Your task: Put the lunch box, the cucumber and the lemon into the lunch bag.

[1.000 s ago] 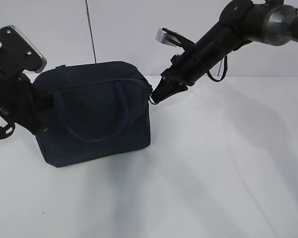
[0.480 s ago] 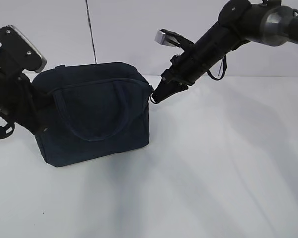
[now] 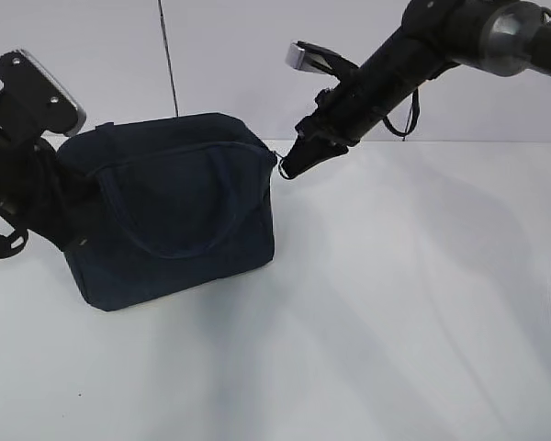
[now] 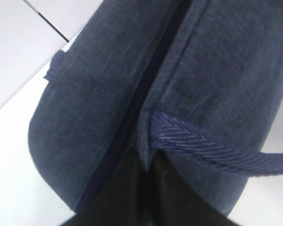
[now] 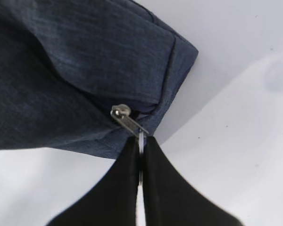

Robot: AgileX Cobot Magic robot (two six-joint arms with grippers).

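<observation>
The dark navy lunch bag stands on the white table with its zipper shut and one looped handle hanging down its front. My left gripper is shut on a fold of fabric at the bag's left end, beside the handle strap; its black fingertips pinch the cloth. My right gripper is at the bag's upper right corner, shut on the metal ring of the zipper pull. The lunch box, the cucumber and the lemon are out of view.
The white table stretches in front of and to the right of the bag. A thin dark cable runs down the wall behind the bag. The right arm slants in from the upper right.
My right gripper has moved slightly with the zipper ring in it, shifting the bag's upper right corner. The left gripper has held still.
</observation>
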